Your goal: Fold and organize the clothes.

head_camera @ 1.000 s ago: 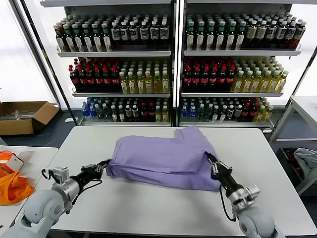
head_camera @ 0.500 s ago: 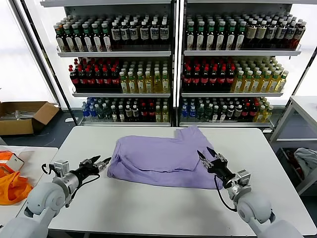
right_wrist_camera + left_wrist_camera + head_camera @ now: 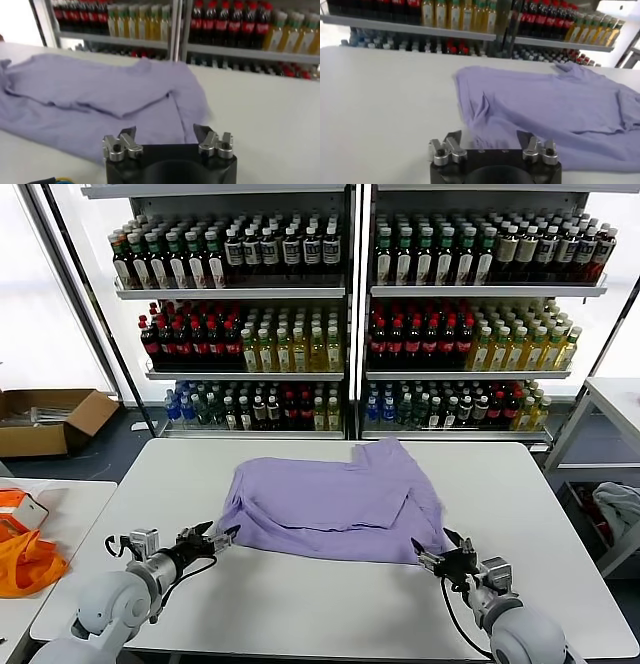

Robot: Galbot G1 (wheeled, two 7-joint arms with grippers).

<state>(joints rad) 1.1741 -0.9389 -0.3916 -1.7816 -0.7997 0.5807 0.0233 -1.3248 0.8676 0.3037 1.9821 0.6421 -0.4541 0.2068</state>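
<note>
A folded lavender thin-fabric T-shirt (image 3: 335, 504) is lying on the white table (image 3: 300, 604); its near corners are being flanked by the left gripper (image 3: 212, 538) and right gripper (image 3: 440, 561), both spread open, empty.

Shirt (image 3: 330, 506) is folded over itself, so its underside and any print stay hidden. Bottle labels on the far shelves (image 3: 345, 374) are too small to read. Cardboard box (image 3: 45, 419) is cut off at left.

Head overview; low wrist views tableward
</note>
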